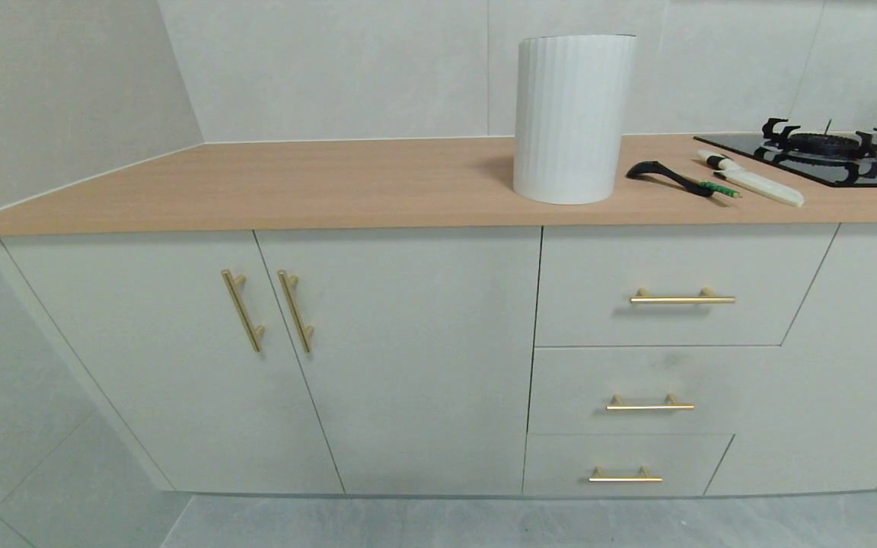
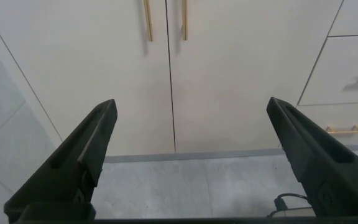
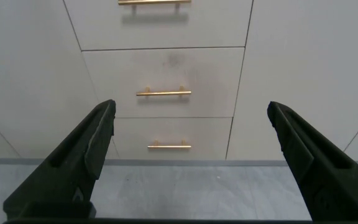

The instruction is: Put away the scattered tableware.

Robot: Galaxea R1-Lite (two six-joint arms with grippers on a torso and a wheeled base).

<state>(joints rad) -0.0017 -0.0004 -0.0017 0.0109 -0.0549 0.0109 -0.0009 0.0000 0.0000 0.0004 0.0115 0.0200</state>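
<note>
Countertop (image 1: 332, 183) holds knife (image 1: 751, 179), black utensil (image 1: 667, 176); spread jaws low, facing cabinets (image 2: 229, 74).

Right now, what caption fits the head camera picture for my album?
White ribbed container, black utensil and white utensil on a wooden counter above closed drawers.

My left pincer (image 2: 191, 106) hangs with its two dark fingers (image 2: 86, 149) spread wide apart, facing a pair of pale cabinet doors (image 2: 104, 74) with gold bar handles (image 2: 148, 18). Beside them are drawers (image 2: 347, 56); grey floor (image 2: 191, 183) lies below.
</note>
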